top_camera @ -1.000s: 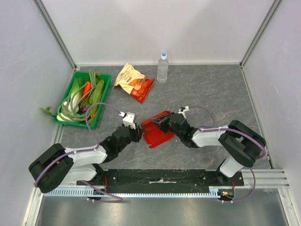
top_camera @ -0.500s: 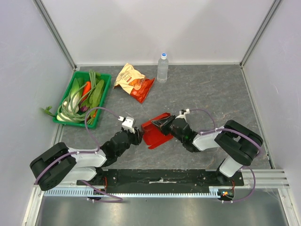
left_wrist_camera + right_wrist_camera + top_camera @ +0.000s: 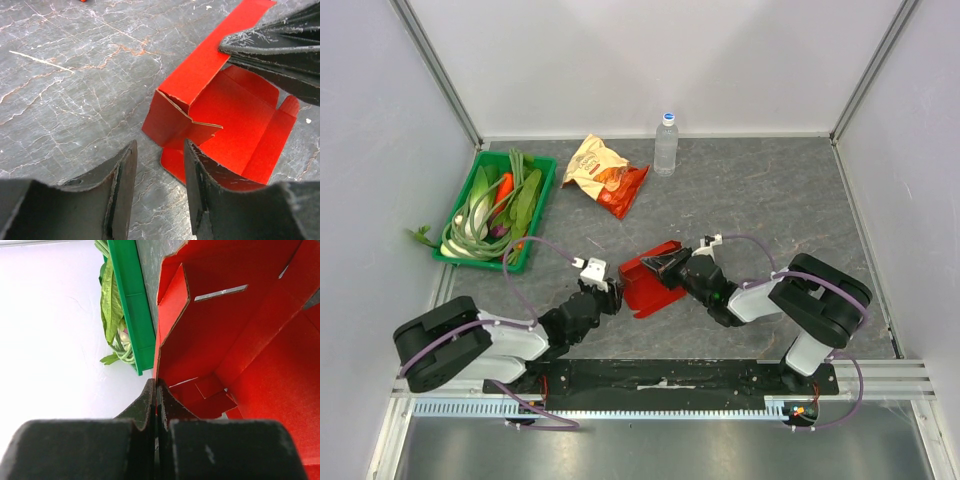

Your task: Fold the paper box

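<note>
The red paper box [image 3: 645, 285] lies partly opened on the grey table between the two arms. It shows in the left wrist view [image 3: 235, 115] with a small flap sticking up at its near end. My right gripper [image 3: 662, 264] is shut on the box's upper wall edge [image 3: 172, 335]. My left gripper [image 3: 611, 295] is open and empty, just left of the box; in its wrist view its fingertips [image 3: 159, 165] hover over the table at the box's near corner.
A green tray of vegetables [image 3: 496, 210] sits at the left. An orange-and-red snack bag [image 3: 604, 174] and a clear water bottle [image 3: 666, 145] stand at the back. White walls close in the table on three sides.
My left gripper has opened a little wider, still right beside the box. The right gripper has shifted slightly nearer with the box edge still pinched.
</note>
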### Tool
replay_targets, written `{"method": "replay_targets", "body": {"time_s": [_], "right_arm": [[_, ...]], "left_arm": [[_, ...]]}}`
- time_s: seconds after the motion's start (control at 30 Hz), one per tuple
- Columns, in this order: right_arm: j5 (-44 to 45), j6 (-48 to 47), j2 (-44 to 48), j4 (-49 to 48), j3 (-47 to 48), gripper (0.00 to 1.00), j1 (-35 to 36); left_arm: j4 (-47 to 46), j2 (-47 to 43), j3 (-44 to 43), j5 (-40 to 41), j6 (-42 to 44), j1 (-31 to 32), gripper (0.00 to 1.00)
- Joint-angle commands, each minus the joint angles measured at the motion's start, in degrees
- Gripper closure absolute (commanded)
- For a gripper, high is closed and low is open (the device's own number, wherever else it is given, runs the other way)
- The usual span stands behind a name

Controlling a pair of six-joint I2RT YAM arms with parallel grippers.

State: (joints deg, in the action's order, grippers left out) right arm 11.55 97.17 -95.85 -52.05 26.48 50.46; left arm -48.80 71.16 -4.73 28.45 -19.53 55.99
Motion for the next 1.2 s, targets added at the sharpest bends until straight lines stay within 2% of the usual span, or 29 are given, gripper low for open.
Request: {"method": "replay_targets", "body": {"time_s": [0.0, 0.33, 0.57, 0.8, 0.97, 1.07, 1.13, 1.17], "right_arm": [[1.63, 1.09, -1.62, 4.31, -0.47, 1.0, 1.31], [3.48, 2.24, -0.83, 5.29, -0.9, 1.0, 2.72], [4.18, 3.38, 0.14, 5.82, -1.17, 1.0, 3.24], [4.8, 4.43, 0.93, 6.7, -0.73, 1.0, 3.6], [5.06, 5.05, 1.02, 7.14, -0.55, 1.0, 3.95], [5.32, 5.49, 0.93, 7.32, -0.64, 1.0, 4.3], [5.85, 6.02, 0.76, 6.44, -1.16, 1.0, 4.74], [6.81, 6.37, 0.76, 5.83, -1.25, 1.0, 5.35]], "left_arm": [[-10.42, 4.86, -1.42, 7.5, 3.97, 2.2, 0.49], [-21.16, 14.53, -3.09, 16.55, 6.96, 5.1, 0.46], [-21.08, 18.67, -7.83, 22.61, 8.37, 5.1, 0.59], [-21.6, 22.27, -9.59, 28.06, 8.9, 5.1, 0.78], [-20.03, 24.64, -10.91, 29.64, 6.88, 5.27, 0.82], [-16.61, 25.35, -12.66, 31.75, 6.26, 5.45, 0.87], [-9.07, 26.49, -15.81, 35.51, 5.12, 5.62, 0.93], [-5.73, 26.84, -16.97, 37.02, 1.9, 5.71, 0.98]]}}
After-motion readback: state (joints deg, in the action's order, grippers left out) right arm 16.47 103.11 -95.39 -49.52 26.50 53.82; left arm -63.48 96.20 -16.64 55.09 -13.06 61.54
